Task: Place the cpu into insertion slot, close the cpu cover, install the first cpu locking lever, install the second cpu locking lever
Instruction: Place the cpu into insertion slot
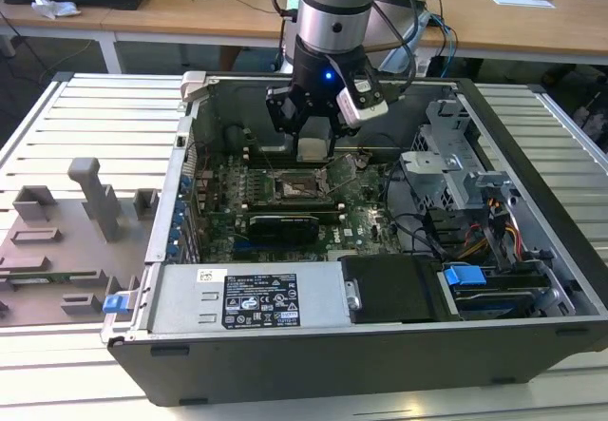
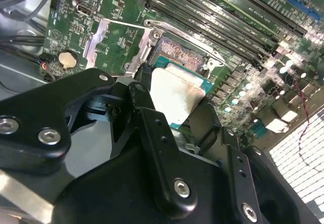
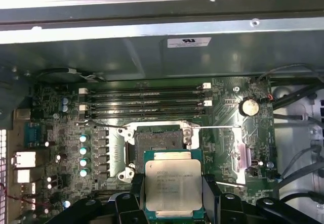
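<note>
I see the cpu topped in matt silvery metal; the insertion slot has a shiny metal rim.

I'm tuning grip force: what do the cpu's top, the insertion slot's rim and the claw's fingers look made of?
The cpu: matte silvery-beige metal top by its dull sheen, on a green board edge. The insertion slot: rim looks like bare bright metal, glinting. The claw, shut on the cpu: fingers matte black, metal or hard plastic, unclear which.
</note>
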Robot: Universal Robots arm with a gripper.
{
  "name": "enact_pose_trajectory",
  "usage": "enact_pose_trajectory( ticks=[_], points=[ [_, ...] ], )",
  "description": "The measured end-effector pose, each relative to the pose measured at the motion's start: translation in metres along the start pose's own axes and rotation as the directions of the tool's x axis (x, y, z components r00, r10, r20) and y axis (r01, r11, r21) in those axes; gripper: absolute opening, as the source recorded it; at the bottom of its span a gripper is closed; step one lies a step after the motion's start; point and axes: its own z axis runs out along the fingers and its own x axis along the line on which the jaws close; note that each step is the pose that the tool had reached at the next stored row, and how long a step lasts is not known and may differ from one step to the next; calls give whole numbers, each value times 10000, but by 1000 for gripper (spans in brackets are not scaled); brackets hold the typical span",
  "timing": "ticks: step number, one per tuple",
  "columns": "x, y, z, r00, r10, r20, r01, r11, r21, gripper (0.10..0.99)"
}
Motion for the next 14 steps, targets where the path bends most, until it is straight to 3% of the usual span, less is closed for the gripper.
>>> enact_pose_trajectory(
  ticks=[3,10,13,14],
  points=[
    [0,-1,3,9984,556,49,-556,9985,-6,541],
    [0,-1,7,9870,1603,137,-1603,9871,-33,541],
    [0,-1,9,9789,2036,173,-2036,9790,-47,541],
    [0,-2,11,9712,2376,201,-2375,9714,-60,541]
  ],
)
